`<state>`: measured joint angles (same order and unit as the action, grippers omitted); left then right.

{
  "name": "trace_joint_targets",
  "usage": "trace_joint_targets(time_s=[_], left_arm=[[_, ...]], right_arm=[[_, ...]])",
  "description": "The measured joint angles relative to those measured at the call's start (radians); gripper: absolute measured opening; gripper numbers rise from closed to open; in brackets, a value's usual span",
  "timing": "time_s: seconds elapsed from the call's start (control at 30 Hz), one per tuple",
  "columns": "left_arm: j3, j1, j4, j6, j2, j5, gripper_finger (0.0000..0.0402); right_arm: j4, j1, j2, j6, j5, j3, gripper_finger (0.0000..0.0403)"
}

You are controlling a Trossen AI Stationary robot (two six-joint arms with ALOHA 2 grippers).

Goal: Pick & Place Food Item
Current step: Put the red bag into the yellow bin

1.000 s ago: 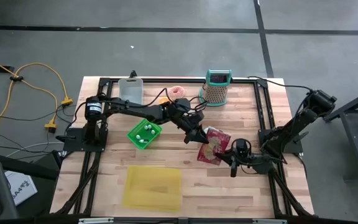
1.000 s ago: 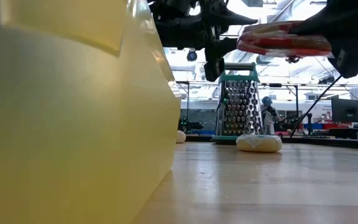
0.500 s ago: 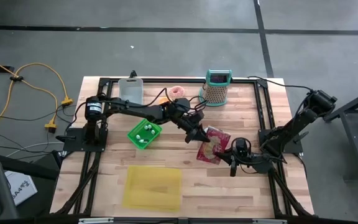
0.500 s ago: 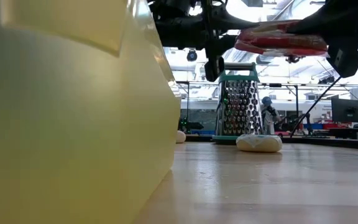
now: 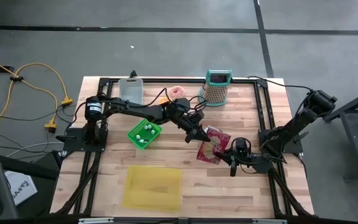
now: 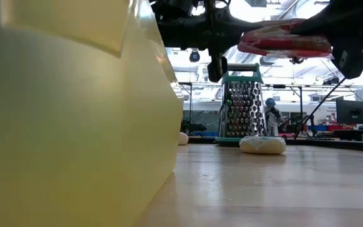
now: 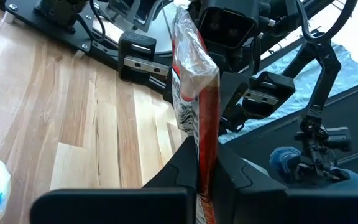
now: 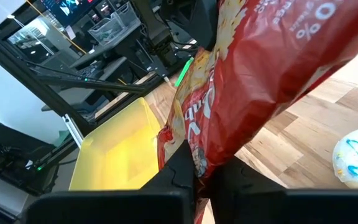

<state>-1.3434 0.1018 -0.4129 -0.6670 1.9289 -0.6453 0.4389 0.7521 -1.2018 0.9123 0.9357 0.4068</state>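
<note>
A red snack bag (image 5: pixel 214 144) hangs in the air over the middle right of the table, lying roughly level between my two grippers (image 6: pixel 285 38). My left gripper (image 5: pixel 202 137) reaches in from the table's left and is shut on the bag's left edge. My right gripper (image 5: pixel 228 154) comes from the right and is shut on the bag's near right corner. In the left wrist view the bag (image 7: pixel 193 93) shows edge-on between the fingers. In the right wrist view its printed face (image 8: pixel 260 81) takes up the middle and upper right. My left gripper pinches the bag's left edge (image 7: pixel 199 163) between its two fingers, coming nearly level from the table's left. The bag stands edge-on in the gap and is lifted clear of the table. My right gripper pinches the bag's crumpled near right corner (image 8: pixel 199 163) between its two fingers, coming nearly level from the table's right. The bag stretches away from the fingers, clear of the table.
A yellow bin (image 5: pixel 153 186) sits at the near left and a green basket (image 5: pixel 144 134) left of centre. A box grater (image 5: pixel 217 88), a pink doughnut (image 5: pixel 179 92) and a grey board (image 5: pixel 130 89) line the far edge. A white iced doughnut (image 6: pixel 263 144) lies under the bag.
My left gripper has shut on the bag's left edge, its fingers having stood apart around it a second ago. The bag stays lifted and roughly level, and neither arm has shifted.
</note>
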Motion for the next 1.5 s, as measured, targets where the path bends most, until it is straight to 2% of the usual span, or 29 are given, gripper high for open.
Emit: trace_joint_targets(time_s=[0.5, 0.67, 0.97, 1.07, 1.2, 1.37, 1.5], left_arm=[[0.000, -0.001, 0.000, 0.000, 0.000, -0.010, 0.0008], [0.000, 0.005, 0.001, 0.001, 0.000, -0.046, 0.0008], [0.000, 0.054, 0.033, -0.053, 0.000, -0.193, 0.0008], [0.000, 0.064, 0.059, -0.065, 0.001, -0.261, 0.0008], [0.000, 0.052, 0.135, -0.055, 0.001, -0.316, 0.0008], [0.000, 0.023, 0.306, 0.044, -0.030, -0.312, 0.0007], [0.000, -0.018, 0.479, 0.144, -0.093, -0.231, 0.0007]], right_arm=[[-0.001, 0.000, 0.000, 0.034, -0.057, 0.000, 0.0125], [-0.024, 0.000, 0.000, 0.036, -0.146, 0.000, 0.0151], [-0.154, 0.001, 0.000, 0.150, -0.255, 0.000, 0.0155], [-0.157, 0.006, 0.000, 0.174, -0.304, 0.000, 0.0154], [-0.158, 0.040, 0.000, 0.198, -0.315, 0.000, 0.0153], [-0.159, 0.093, 0.000, 0.249, -0.296, 0.000, 0.0153], [-0.159, 0.134, 0.000, 0.280, -0.253, 0.000, 0.0153]])
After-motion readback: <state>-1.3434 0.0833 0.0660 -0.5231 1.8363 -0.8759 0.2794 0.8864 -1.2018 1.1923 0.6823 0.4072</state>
